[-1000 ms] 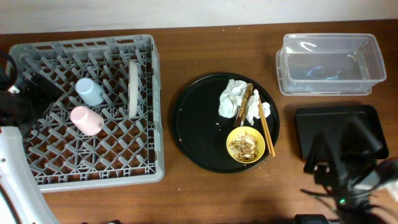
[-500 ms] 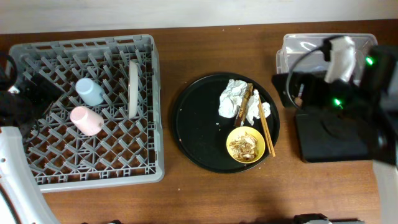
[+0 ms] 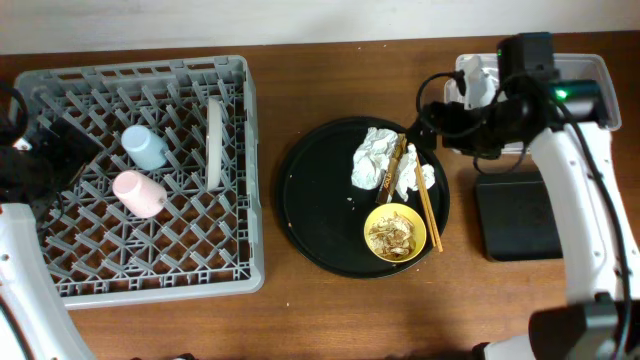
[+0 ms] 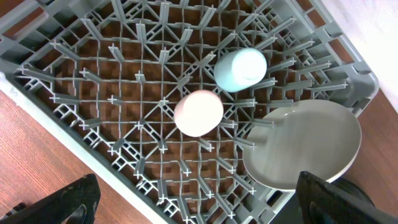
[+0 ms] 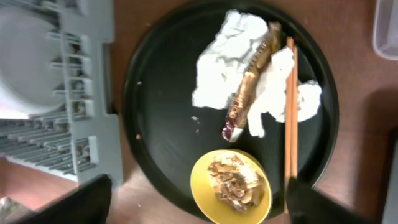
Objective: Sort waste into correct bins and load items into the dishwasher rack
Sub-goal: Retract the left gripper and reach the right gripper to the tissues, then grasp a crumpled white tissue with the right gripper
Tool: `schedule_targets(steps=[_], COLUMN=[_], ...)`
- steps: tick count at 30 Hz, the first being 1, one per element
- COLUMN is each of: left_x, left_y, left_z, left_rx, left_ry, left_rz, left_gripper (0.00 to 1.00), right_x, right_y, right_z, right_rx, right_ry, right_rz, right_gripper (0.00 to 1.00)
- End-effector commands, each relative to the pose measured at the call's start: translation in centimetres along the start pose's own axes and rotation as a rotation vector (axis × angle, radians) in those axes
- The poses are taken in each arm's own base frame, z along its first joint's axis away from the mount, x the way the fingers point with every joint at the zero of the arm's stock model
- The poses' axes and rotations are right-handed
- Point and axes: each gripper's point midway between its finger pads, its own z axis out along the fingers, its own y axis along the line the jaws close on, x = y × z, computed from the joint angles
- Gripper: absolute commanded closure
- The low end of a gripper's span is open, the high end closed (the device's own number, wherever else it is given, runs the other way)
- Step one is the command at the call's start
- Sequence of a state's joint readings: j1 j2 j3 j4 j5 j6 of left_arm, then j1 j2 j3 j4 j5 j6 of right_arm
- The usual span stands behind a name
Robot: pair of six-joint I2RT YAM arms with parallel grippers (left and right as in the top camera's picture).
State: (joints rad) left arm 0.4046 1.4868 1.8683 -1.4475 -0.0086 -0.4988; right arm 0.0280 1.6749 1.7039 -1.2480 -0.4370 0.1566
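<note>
- Overhead view: the right arm's white links rise along the right edge and bend left. The right gripper (image 3: 440, 118) hangs over the upper right rim of the round black tray (image 3: 300, 215), beside the clear tub (image 3: 585, 80). The arm hides the tub's left end and its own fingers.
- The shallow black tray (image 3: 515, 215) lies below the tub.
- On the round tray lie crumpled napkins (image 3: 372, 158) with a brown wrapper (image 3: 394, 163) across them. Chopsticks (image 3: 428, 208) lie at the right. The yellow bowl (image 3: 395, 232) below them holds food scraps (image 3: 390, 236).
- The left gripper (image 3: 45, 150) is a dark mass over the left side of the dishwasher rack (image 3: 150, 275). Its fingers cannot be made out.
- In the rack are the light-blue cup (image 3: 146, 147), the pink cup (image 3: 139, 192) and the plate (image 3: 214, 142), which stands on edge.
- Left wrist view: both fingers are cut off at the lower corners, spread wide with nothing between them. Below them the rack holds both cups and the leaning plate.
- Right wrist view: two blurred dark fingers sit at the lower corners, wide apart and holding nothing, above the round tray. The bowl lies between them, and the rack's corner shows at the left.
</note>
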Motion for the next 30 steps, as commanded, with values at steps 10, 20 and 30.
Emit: schedule_targets(steps=[10, 20, 30], left_x=[-0.2, -0.2, -0.2], left_y=[0.1, 0.1, 0.1], left_z=[-0.1, -0.1, -0.1], left_rx=[-0.004, -0.004, -0.004], left_ry=[-0.01, -0.01, -0.01], left_rz=[-0.011, -0.011, -0.011], left_gripper=[0.01, 0.01, 0.01], right_x=[-0.1, 2.4, 3.9], right_y=[-6.0, -7.5, -6.2], right_z=[11.6, 17.2, 19.1], right_rx=[0.342, 0.348, 0.361], right_ry=[0.171, 0.316, 0.332], right_rz=[0.099, 0.173, 0.109], right_gripper=[0.32, 0.57, 0.62])
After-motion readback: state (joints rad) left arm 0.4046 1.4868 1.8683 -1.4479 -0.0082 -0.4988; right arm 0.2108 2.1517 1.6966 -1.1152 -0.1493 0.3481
